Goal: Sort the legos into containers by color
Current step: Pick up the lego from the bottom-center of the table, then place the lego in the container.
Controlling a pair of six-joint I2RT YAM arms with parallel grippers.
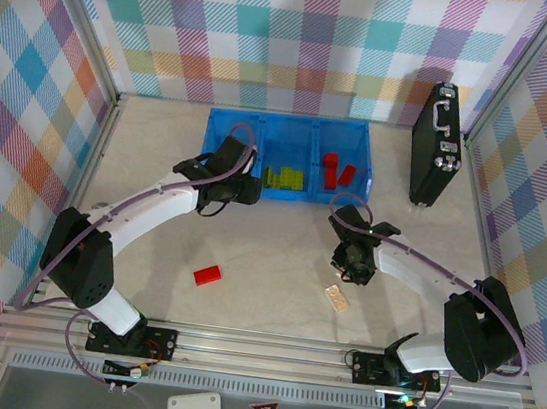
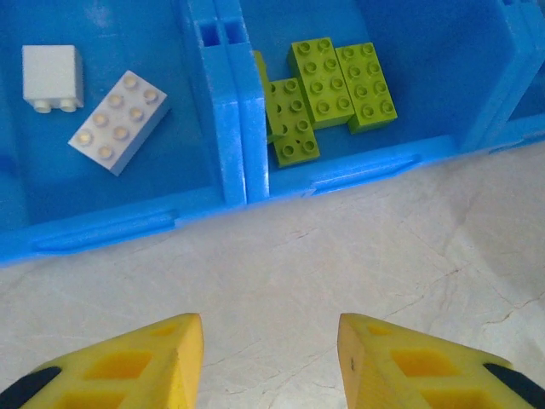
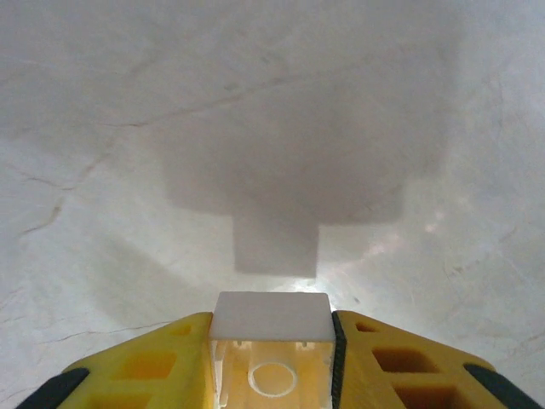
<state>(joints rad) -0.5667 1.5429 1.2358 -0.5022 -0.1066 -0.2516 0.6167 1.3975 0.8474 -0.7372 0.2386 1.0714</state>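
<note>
yellow fingers [image 3: 145, 371] of the right gripper [image 3: 272, 328] sit right at the lens, pressed tight on either side of a pale brick [image 3: 272, 312] with its hollow underside facing the camera. its shadow falls on the table [image 3: 128, 128] ahead, so it looks lifted clear and ready to travel.

widening out: at the table's far edge lies the long blue bin [image 1: 293, 132], three compartments side by side so each colour gets its own. off to the right stands the black case [image 1: 435, 145], apart from the bin and seemingly no part of the job.

over to the left gripper [image 2: 271, 328]: it hovers just short of the bin's near wall, roughly in line with the divider between the left and middle compartments, jaws apart with nothing between them, free for a pick.

now the small stuff. green bricks [image 2: 328, 89] bunch in the middle compartment, red bricks [image 1: 338, 171] lie in the right one, two pale ones [image 2: 119, 121] in the left. that left compartment is likely where the held brick belongs, a long reach across. loose on the table: one red brick [image 1: 208, 276] nearer the left arm, one beige brick [image 1: 337, 297] near the right gripper.
</note>
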